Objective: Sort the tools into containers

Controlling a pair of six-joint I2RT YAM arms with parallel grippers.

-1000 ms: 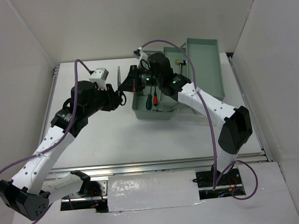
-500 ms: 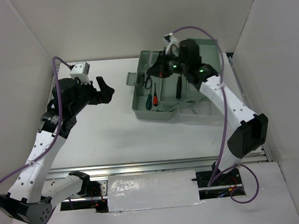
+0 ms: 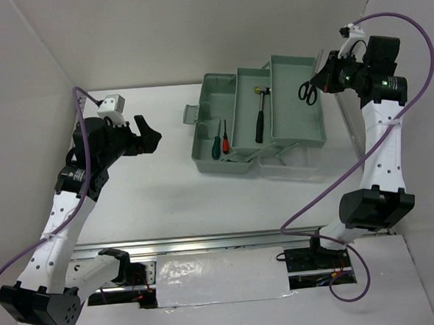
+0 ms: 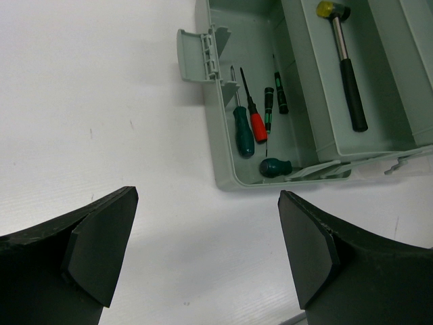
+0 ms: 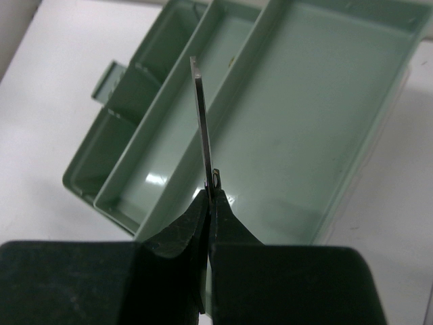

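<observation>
The sage-green toolbox (image 3: 219, 167) stands unfolded at the table's centre. Its base holds a green-handled screwdriver (image 3: 215, 146), a red-handled one (image 3: 224, 141) and a small black one (image 4: 281, 101). The hammer (image 3: 260, 119) lies in the middle tray. My right gripper (image 3: 322, 79) is shut on the blades of the black-handled scissors (image 3: 307, 92), up in the air over the right tray's (image 5: 304, 135) far edge; the blade (image 5: 201, 128) sticks up from the jaws. My left gripper (image 3: 145, 134) hangs wide open and empty over bare table (image 4: 206, 250), left of the toolbox (image 4: 223, 162).
A clear plastic lid (image 3: 287, 163) lies at the toolbox's near right corner. A latch flap (image 3: 190, 114) juts from its left side. White walls enclose the table on the left, back and right.
My left gripper opened, let go of the scissors and drew back to the left. My right arm swung the scissors from the toolbox's left side to above its right tray.
</observation>
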